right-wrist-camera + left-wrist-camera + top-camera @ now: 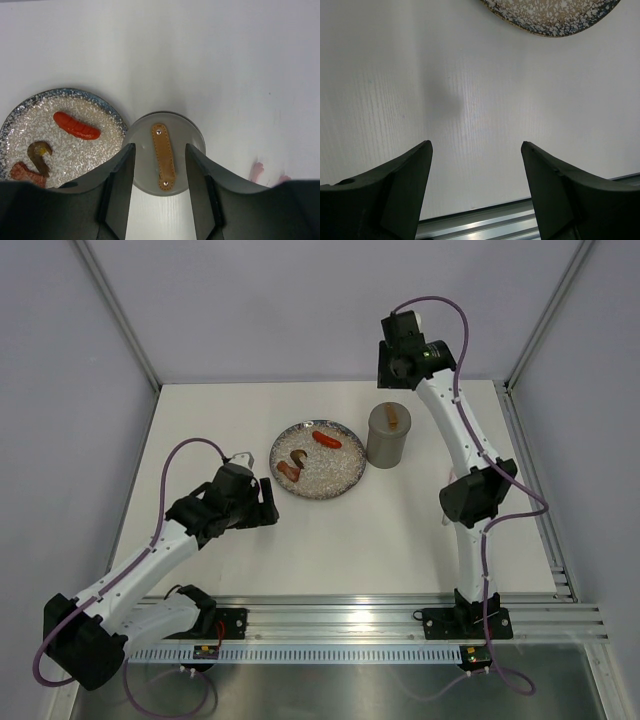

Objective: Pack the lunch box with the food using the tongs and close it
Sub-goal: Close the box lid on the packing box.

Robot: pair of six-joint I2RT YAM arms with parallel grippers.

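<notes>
Lidded lunch box stands beside the speckled plate, both tools apart.

The lunch box (388, 445), a matte grey-olive cylinder, stands upright on the white worktop (400, 530), just right of the plate (340, 475). It is capped by a flat grey lid (180, 127) with a stitched tan strap (163, 156). The food lies on the round, glittery, dark-rimmed plate: a glossy red sausage (327, 440) and curved brown pieces (295, 465). The right arm reaches up and over, and its right tool (160, 147) hangs above the lid with black fingers parted either side of the strap, holding nothing. The left arm lies low and bent. Its left tool (476, 145) is spread wide over bare worktop near the plate's rim.
</notes>
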